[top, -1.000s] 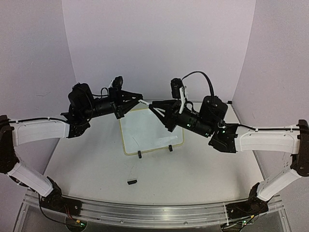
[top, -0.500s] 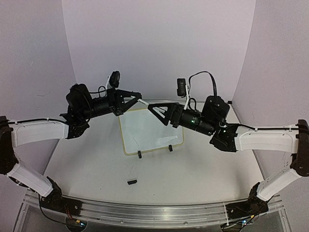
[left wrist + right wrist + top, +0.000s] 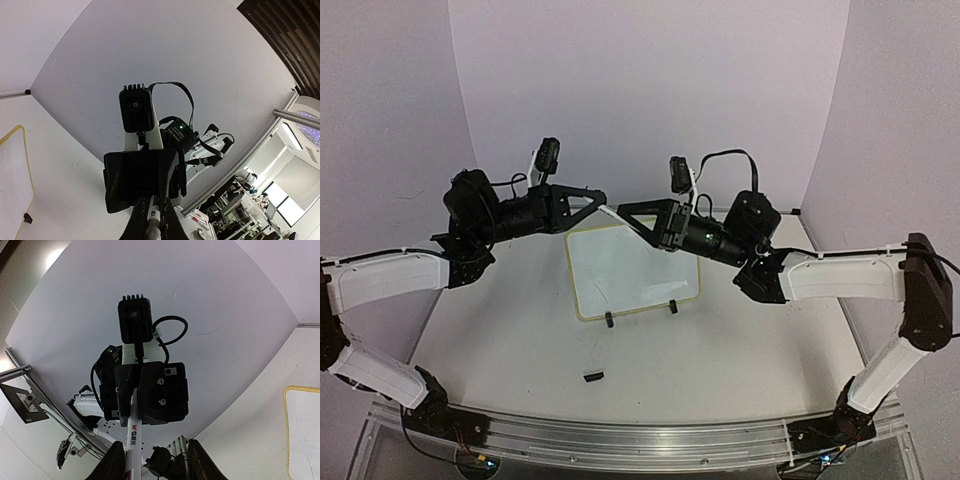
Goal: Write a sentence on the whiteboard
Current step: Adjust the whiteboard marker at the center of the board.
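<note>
In the top view the whiteboard's (image 3: 635, 270) far right corner lies hidden behind the right arm (image 3: 720, 240), and its face is too small and faint to read. Both wrist views cut the board off at a side edge. The marker's (image 3: 152, 217) ends are covered or cropped there. A small dark thing (image 3: 592, 376) near the table's (image 3: 520, 340) front edge is too small to identify.

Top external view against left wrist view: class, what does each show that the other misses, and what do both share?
Only the top external view shows the whole whiteboard on its two clip feet and a small black piece on the table. Only the left wrist view shows a lit room beyond the backdrop. Both show the marker in the shut left pincer, facing the right pincer, plus the board's yellow rim.
</note>
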Available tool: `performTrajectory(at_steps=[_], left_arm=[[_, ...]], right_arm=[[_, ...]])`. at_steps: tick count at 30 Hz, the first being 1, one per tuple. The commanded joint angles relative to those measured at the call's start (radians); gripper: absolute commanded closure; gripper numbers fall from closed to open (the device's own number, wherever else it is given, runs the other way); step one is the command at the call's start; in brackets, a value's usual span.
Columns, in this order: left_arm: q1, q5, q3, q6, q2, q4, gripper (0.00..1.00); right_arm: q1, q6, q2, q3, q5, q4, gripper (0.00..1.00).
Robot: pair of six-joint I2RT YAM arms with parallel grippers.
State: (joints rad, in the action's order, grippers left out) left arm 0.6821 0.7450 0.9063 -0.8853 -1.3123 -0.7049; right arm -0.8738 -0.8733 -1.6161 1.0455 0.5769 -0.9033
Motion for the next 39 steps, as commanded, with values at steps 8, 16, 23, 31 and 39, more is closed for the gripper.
performTrajectory(at_steps=[8, 16, 23, 31, 39], left_arm=[[0.004, 0.051, 0.008, 0.135, 0.045, 0.053, 1.0], [0.005, 0.051, 0.006, 0.167, 0.052, 0.052, 1.0], [0.005, 0.047, 0.015, 0.181, 0.043, 0.043, 1.0], [0.005, 0.006, 0.016, 0.237, 0.051, 0.068, 1.0], [0.005, -0.02, 0.009, 0.291, 0.08, 0.121, 1.0]], right_arm=[[-0.002, -0.099, -0.044, 0.076, 0.075, -0.095, 0.79], [-0.001, -0.12, -0.06, 0.092, 0.115, -0.098, 0.8], [-0.001, -0.137, -0.071, 0.097, 0.141, -0.099, 0.76], [-0.011, -0.138, -0.065, 0.09, 0.145, -0.11, 0.72], [-0.011, -0.134, -0.054, 0.064, 0.117, -0.127, 0.69]])
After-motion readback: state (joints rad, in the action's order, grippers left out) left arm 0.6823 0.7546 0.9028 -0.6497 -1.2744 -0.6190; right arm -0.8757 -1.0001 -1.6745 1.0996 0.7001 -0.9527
